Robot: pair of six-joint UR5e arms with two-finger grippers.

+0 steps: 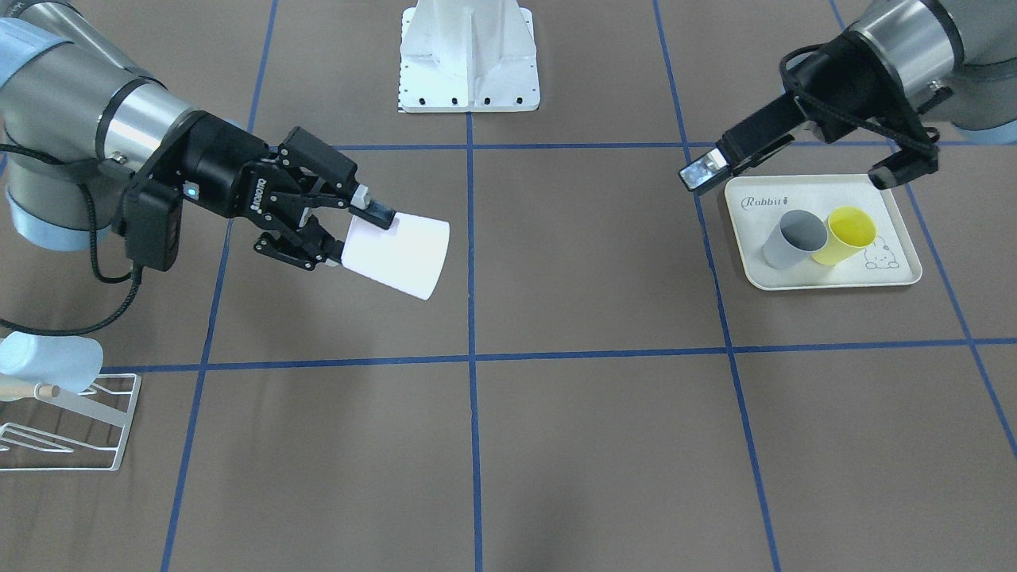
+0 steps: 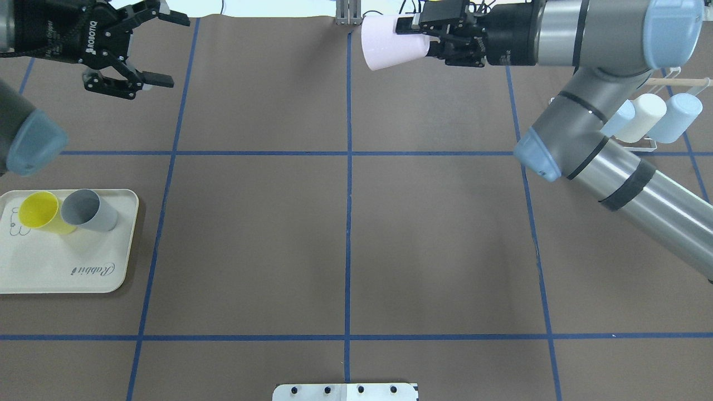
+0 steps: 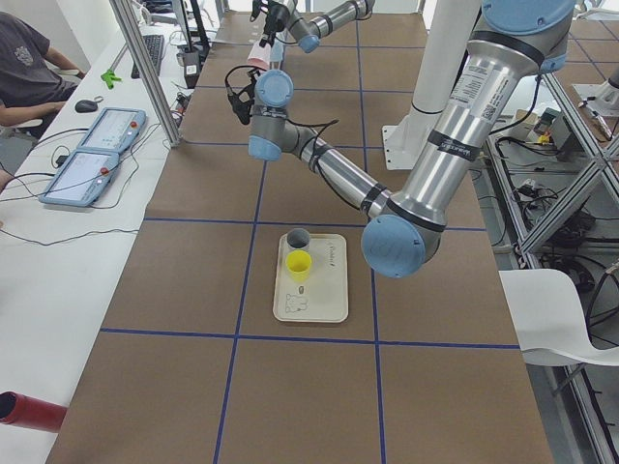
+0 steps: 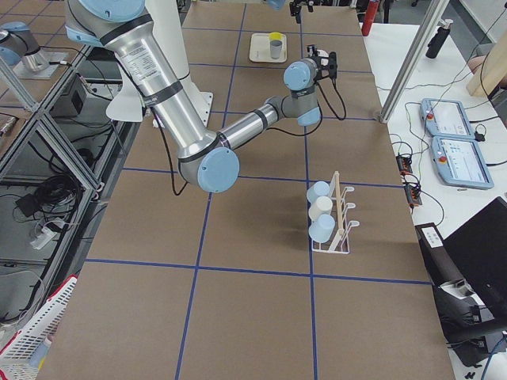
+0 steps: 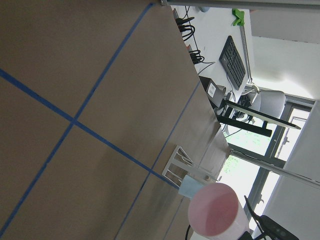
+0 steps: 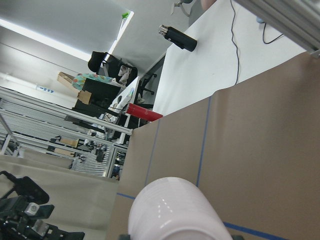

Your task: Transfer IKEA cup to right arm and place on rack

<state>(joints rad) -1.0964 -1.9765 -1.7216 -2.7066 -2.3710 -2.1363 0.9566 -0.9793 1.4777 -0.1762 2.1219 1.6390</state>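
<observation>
While in right claw point(image 1: 359, 237), cup point(image 1: 404, 256) horizontal.

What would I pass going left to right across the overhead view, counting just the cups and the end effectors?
yellow cup → grey cup → left end effector, open → pale pink cup, gripped by the right end effector → three cups on the rack
</observation>
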